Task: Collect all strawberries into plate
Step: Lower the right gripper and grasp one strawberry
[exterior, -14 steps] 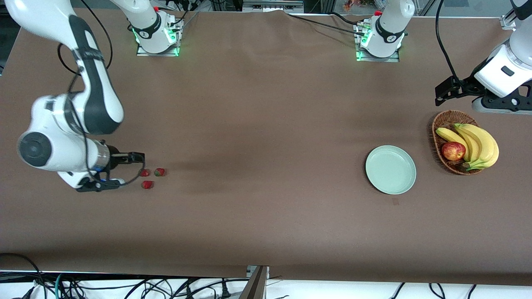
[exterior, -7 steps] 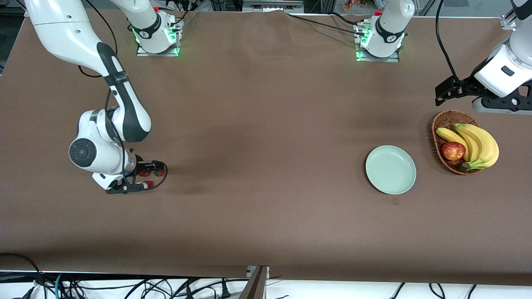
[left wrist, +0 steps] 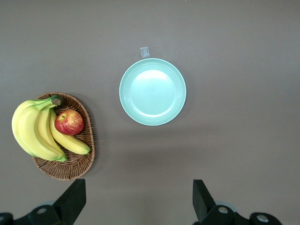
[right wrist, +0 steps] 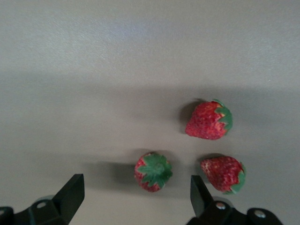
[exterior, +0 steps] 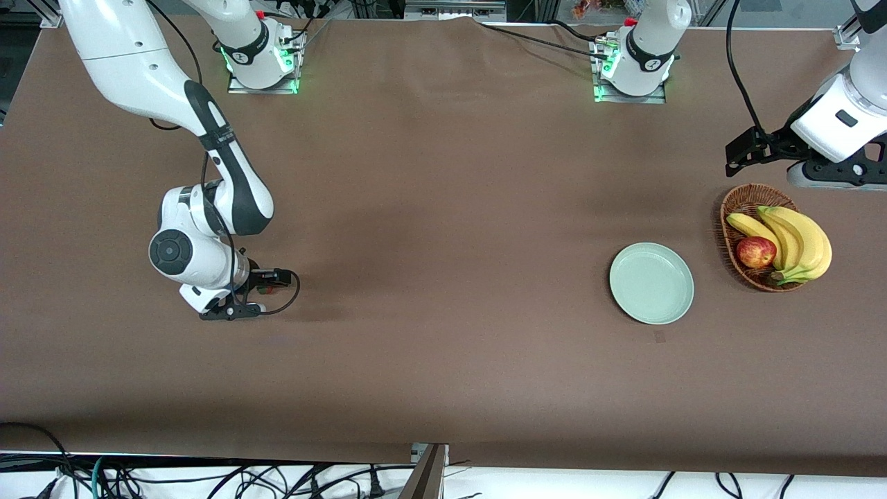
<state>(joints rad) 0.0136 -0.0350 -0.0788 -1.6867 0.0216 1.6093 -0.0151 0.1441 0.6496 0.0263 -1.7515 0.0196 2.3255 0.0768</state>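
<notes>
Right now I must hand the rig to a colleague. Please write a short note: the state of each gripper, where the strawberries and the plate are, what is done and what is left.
Right gripper: open, empty, low over the three strawberries at the right arm's end of the table.
Left gripper: open, empty, waiting high above the table near the wicker basket of bananas and an apple.
Plate: empty, on the table beside the basket.
Done: no strawberry has been collected yet.
Left: grasp each of the three berries and carry it to the plate.
</notes>
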